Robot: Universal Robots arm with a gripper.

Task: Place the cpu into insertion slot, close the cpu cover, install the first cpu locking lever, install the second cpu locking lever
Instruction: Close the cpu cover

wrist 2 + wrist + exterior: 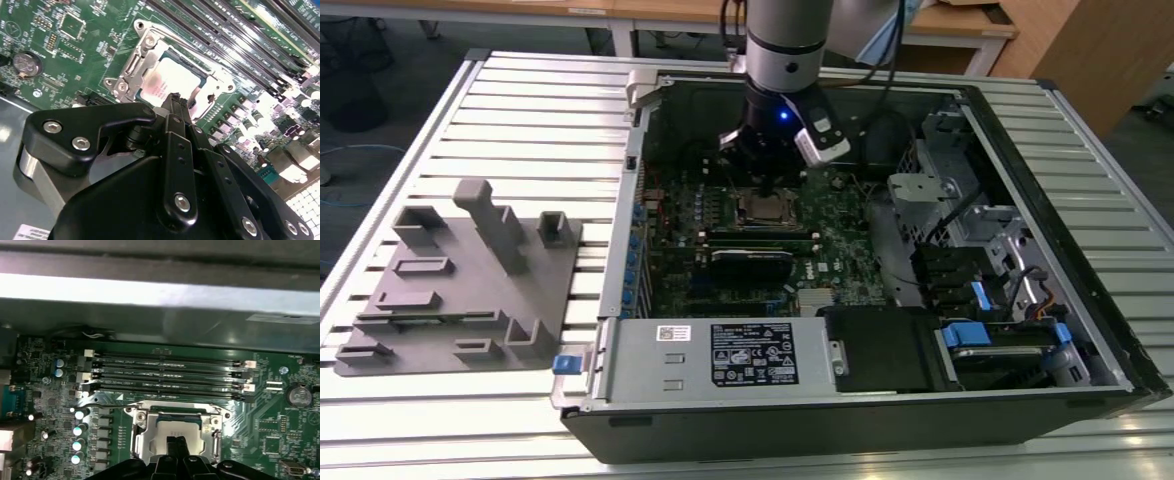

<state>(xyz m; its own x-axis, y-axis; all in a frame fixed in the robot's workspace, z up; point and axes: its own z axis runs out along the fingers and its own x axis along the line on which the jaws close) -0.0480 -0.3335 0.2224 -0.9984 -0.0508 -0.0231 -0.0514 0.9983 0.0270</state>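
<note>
Cpu under lowered cpu cover; end effector pressed together just above.

One arm and one gripper. One opened computer case and one grey moulded block on the surface. One green motherboard. In the first wrist view there are four long memory slots (counted by their dark channels), one cpu, one cpu cover and one coin battery.
</note>
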